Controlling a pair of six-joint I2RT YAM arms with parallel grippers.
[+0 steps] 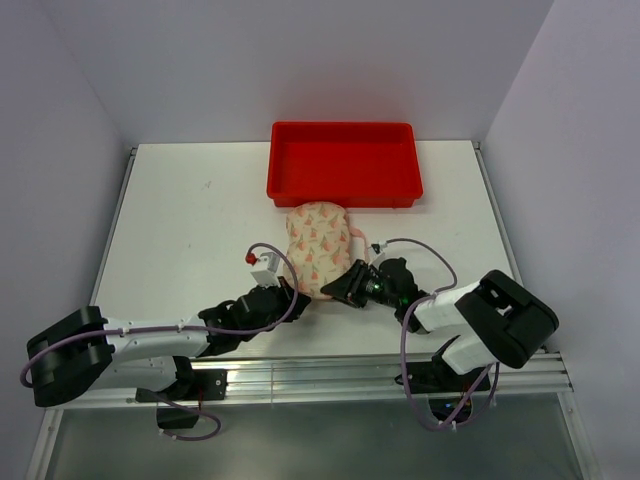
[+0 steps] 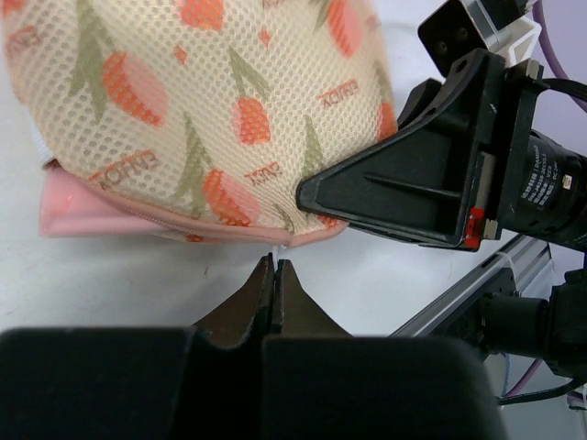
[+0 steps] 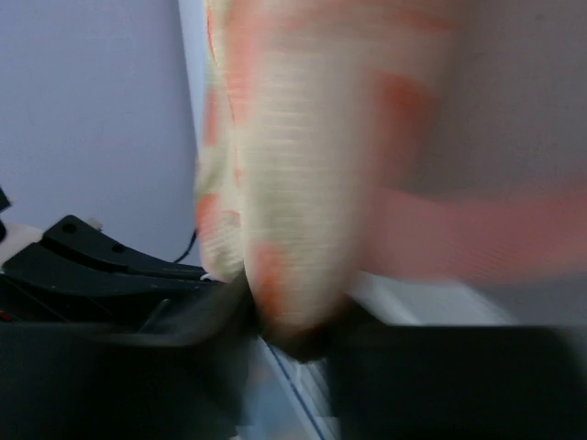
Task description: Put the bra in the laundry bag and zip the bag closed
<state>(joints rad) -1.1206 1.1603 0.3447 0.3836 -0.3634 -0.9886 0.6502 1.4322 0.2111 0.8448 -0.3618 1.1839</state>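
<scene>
The rounded cream mesh laundry bag (image 1: 316, 245) with orange tulip print and pink zip edging lies on the white worktop (image 1: 190, 230), just in front of the red plastic tray (image 1: 345, 193). Whatever it holds is hidden by the fabric. The left tool (image 2: 275, 268) has its fingers pressed together, with the tips just below the zip edge. The right tool (image 1: 336, 291) meets the bag's near end. Its own view is badly blurred, with fabric in the middle of the frame, so I cannot tell whether it grips.
</scene>
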